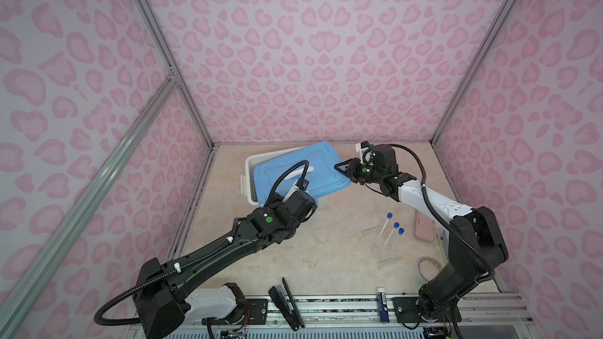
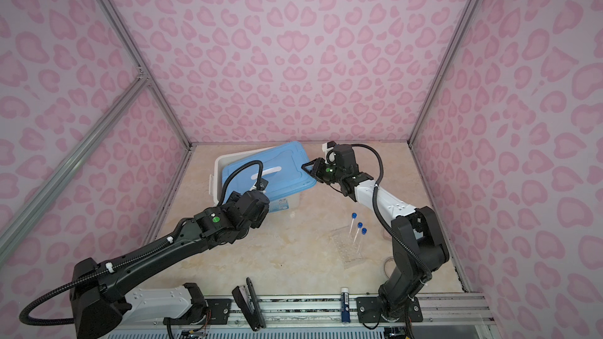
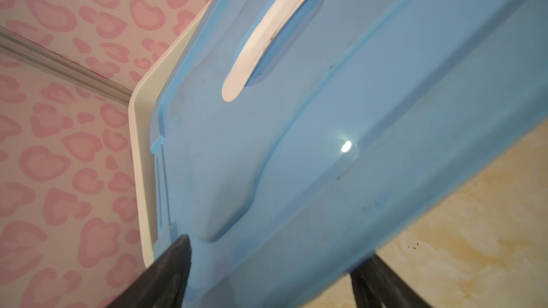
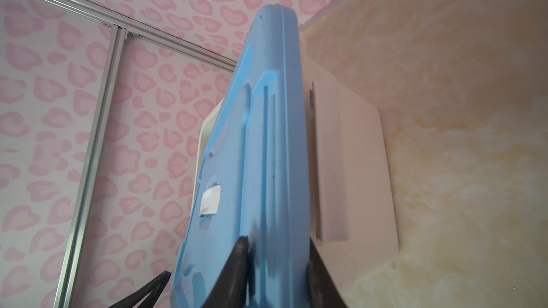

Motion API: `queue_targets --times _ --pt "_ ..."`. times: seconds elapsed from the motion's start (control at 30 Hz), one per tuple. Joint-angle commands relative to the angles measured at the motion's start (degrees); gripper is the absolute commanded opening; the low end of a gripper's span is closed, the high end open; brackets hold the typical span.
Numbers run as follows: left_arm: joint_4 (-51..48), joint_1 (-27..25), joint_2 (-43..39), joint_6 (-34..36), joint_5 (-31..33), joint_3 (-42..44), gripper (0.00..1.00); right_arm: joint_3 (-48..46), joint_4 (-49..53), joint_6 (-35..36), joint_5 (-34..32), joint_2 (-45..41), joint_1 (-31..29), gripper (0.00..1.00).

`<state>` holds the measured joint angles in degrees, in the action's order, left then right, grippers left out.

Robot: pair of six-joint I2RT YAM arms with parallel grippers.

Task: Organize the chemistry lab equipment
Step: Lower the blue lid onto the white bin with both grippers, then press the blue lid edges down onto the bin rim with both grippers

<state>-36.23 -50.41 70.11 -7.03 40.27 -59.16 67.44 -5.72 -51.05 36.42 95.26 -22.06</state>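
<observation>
- Top views: blue lid [image 1: 326, 164] tilts over white bin [image 1: 251, 161], far left.
- Right gripper [image 4: 275, 247] jaws clamp its edge; left gripper [image 3: 277, 250] jaws gape around its near edge.
- Tubes [image 1: 393, 231], rack [image 1: 381, 251] lie unpacked on desk [image 1: 326, 249], right.

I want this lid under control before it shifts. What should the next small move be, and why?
Probably close the left gripper on the lid edge between its jaws. They stand open on either side of that edge, so only the right gripper pinches the lid, which sits askew on the bin. A second grip should steady it.
</observation>
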Motion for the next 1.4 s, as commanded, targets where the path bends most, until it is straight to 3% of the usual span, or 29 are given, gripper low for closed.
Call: queue_targets --times 0.0,0.17,0.33,0.5,0.57,0.7,0.87,1.03,1.2,1.37 --pt "1.0 0.3 -2.0 -0.6 -4.0 1.0 0.83 -0.3 -3.9 0.3 -1.1 0.3 -0.1 0.23" --pt "0.4 0.3 -5.2 -2.0 -4.1 4.2 0.83 -1.6 -10.4 -2.9 0.4 0.0 0.2 0.22" --pt "-1.0 0.5 -9.4 -3.4 -8.6 2.7 0.83 -0.8 -12.2 -4.5 0.3 1.3 0.4 0.21" --pt "3.2 2.6 -17.0 -7.1 -25.7 5.4 0.82 -0.9 -12.8 -5.0 0.1 2.0 -0.1 0.21" --pt "6.3 6.4 -19.7 -12.1 -31.6 5.8 0.87 -1.2 -13.0 -4.9 0.1 2.3 -0.3 0.21" --pt "8.2 19.4 -20.2 -24.6 -40.0 3.5 0.87 -2.3 -14.5 -5.3 -0.4 2.4 -0.5 0.21" --pt "9.5 35.4 -14.3 -29.2 -51.3 2.3 0.85 -2.8 -14.8 -5.3 -0.6 2.9 -0.6 0.23" --pt "12.0 42.2 -11.1 -26.7 -44.3 3.5 0.84 -2.7 -13.8 -4.6 -0.5 3.3 -0.8 0.25" --pt "14.2 45.3 -7.0 -24.2 -42.5 3.4 0.86 -1.4 -12.1 -3.8 -0.3 4.6 -0.9 0.26" --pt "21.0 48.7 -4.6 -24.9 -48.9 6.9 0.88 -1.2 -11.7 -3.6 0.1 5.9 -0.8 0.31"
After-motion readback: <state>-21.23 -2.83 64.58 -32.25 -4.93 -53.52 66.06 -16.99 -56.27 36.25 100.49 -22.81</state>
